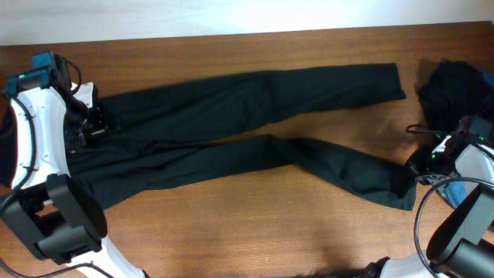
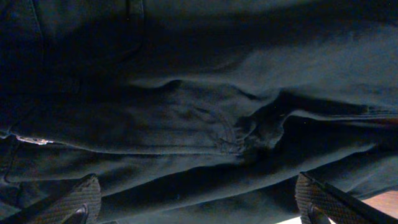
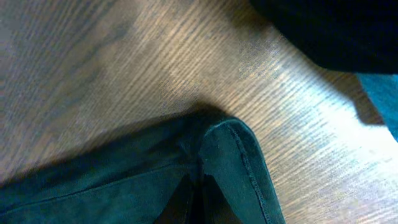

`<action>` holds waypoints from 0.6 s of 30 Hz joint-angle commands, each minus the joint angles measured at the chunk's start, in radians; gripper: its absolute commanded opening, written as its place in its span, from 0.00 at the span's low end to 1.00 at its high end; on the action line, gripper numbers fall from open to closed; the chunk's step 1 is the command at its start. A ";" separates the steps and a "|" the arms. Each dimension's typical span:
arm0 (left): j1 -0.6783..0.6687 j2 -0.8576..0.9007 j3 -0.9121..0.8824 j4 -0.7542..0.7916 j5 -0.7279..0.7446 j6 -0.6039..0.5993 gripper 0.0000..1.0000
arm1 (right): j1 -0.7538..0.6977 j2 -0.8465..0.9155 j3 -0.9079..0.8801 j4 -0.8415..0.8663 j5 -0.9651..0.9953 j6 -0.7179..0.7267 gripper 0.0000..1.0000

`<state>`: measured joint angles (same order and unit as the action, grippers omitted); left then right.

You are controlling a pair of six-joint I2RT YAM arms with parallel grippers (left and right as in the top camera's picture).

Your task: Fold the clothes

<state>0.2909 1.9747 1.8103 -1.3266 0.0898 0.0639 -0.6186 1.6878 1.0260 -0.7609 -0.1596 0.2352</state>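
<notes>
Fingers of left gripper [image 1: 94, 123] spread wide over trousers [image 1: 231, 116] waist, frame left. Right gripper [image 1: 423, 164] clenched on trousers hem, lower right. Bare grained wood table [image 1: 231, 224] along bottom edge. Crumpled black heap [image 1: 455, 89] and blue piece [image 3: 380, 102] far right. Fabric matte, creased.

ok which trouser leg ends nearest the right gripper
The near leg, the kinked one on the robot's side: its hem lies right at the right gripper. The far leg lies straight, and its hem ends well away.
</notes>
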 commanded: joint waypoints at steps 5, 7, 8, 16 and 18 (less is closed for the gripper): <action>0.000 -0.026 0.005 -0.001 0.000 0.019 0.99 | 0.035 0.003 0.019 0.063 -0.102 -0.105 0.04; 0.000 -0.026 0.004 -0.001 0.000 0.019 0.99 | 0.066 0.003 0.042 0.081 -0.103 -0.128 0.04; 0.000 -0.026 0.004 -0.001 0.000 0.019 0.99 | 0.080 0.003 0.049 0.092 -0.103 -0.137 0.04; 0.000 -0.026 0.004 -0.001 0.000 0.019 0.99 | 0.240 0.003 0.128 0.184 -0.098 -0.317 0.04; 0.000 -0.026 0.004 -0.001 0.000 0.019 0.99 | 0.269 0.003 0.146 0.202 -0.090 -0.363 0.04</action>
<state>0.2909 1.9747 1.8103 -1.3266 0.0898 0.0639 -0.3916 1.6878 1.1297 -0.5762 -0.2382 -0.0120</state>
